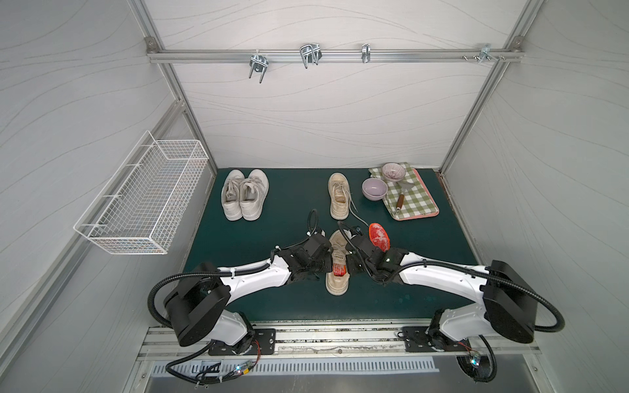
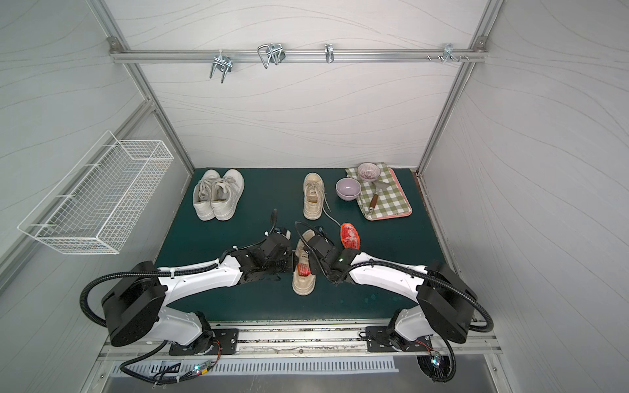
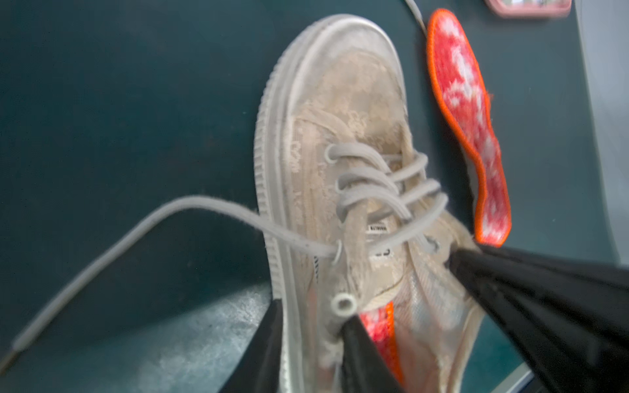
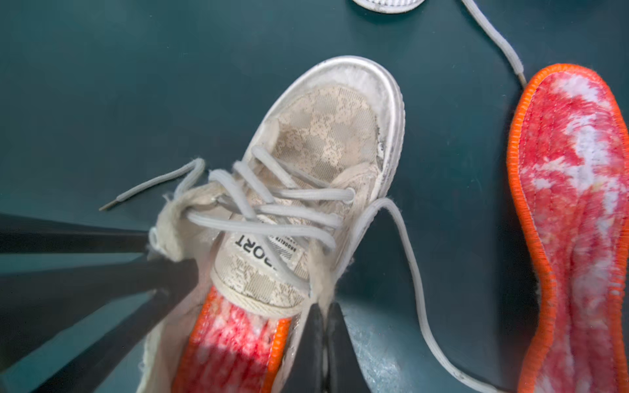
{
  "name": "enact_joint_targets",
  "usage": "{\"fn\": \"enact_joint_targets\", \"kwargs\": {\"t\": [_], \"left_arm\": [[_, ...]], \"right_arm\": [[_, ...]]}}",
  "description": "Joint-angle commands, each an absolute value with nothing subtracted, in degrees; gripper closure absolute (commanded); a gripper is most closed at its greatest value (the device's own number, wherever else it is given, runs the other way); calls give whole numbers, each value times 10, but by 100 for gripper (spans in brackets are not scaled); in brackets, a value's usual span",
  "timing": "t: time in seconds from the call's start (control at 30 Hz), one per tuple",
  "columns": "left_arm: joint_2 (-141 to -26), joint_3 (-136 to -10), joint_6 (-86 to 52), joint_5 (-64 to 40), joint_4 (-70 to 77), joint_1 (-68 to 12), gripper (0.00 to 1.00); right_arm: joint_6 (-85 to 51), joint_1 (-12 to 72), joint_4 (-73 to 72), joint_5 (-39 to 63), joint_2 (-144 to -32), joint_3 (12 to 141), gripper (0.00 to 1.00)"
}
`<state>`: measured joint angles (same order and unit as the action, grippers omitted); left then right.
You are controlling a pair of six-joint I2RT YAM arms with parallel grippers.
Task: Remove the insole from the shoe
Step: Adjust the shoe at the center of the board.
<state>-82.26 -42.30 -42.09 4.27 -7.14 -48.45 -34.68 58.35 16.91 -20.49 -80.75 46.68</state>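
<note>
Beige shoe [image 1: 336,284]: stands on the green mat [image 1: 272,289], near the middle, with the toe to 12 o'clock and the heel toward the robot.
Insole [image 4: 231,347]: inside the beige shoe. It is red and white with an orange edge. The heel part shows in the opening and the front goes under the tongue.
Left gripper [image 3: 313,316]: at 9 o'clock of the shoe. Its two fingers [image 3: 360,357] stand one outside and one inside the side wall, below the top eyelet, and are still open around that wall. The view is blurred.
Right gripper [image 4: 323,308]: at 3 o'clock of the shoe. Its fingers are pressed together and pinch the thin upper edge of the opposite side wall.
Lace [image 3: 136,231]: untied; one end hangs loose out to the shoe's 9 o'clock side.
Loose insole [image 1: 378,235]: same colours, flat on the mat just beside the shoe at 2 o'clock. In both top views the right arm hides its near end.
Second beige shoe [image 1: 339,195]: at 12 o'clock of the first one, apart from it, toe away from the robot.
White sneakers [image 1: 245,197]: a pair side by side at 11 o'clock, well apart.
Checked cloth [image 1: 415,200]: at 1 o'clock, at the far edge of the mat. A patterned bowl [image 1: 392,171] stands on it and a lilac bowl [image 1: 374,189] at its edge.
Wire basket [image 1: 143,204]: on the wall at 9 o'clock.
</note>
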Motion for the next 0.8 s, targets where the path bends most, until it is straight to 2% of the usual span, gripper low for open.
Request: {"fn": "enact_joint_targets", "kwargs": {"t": [0.0, 0.07, 0.23, 0.43, 0.47, 0.57, 0.63, 0.7, 0.77], "left_arm": [[-800, -433, -430, 107, -80, -479, 90], [-783, -415, -436, 118, -78, -478, 100], [-760, -396, -446, 105, -54, -482, 100], [-785, -403, -449, 58, 4, -508, 100], [-790, -404, -451, 55, 8, -512, 100], [-798, -403, -457, 45, 20, -520, 100], [-801, -402, -460, 42, 23, -521, 100], [-802, -401, -461, 40, 23, -522, 100], [-800, -399, -461, 40, 24, -522, 100]], "right_arm": [[-369, 563, 245, -212, -811, 472, 100], [-387, 537, 261, -204, -800, 460, 100], [-382, 526, 268, -201, -798, 452, 100], [-325, 578, 209, -170, -804, 466, 100], [-319, 579, 202, -158, -806, 467, 97], [-307, 586, 186, -128, -815, 468, 74], [-297, 596, 182, -119, -822, 469, 55], [-293, 605, 187, -118, -830, 473, 44], [-294, 606, 192, -113, -839, 475, 38]]}}
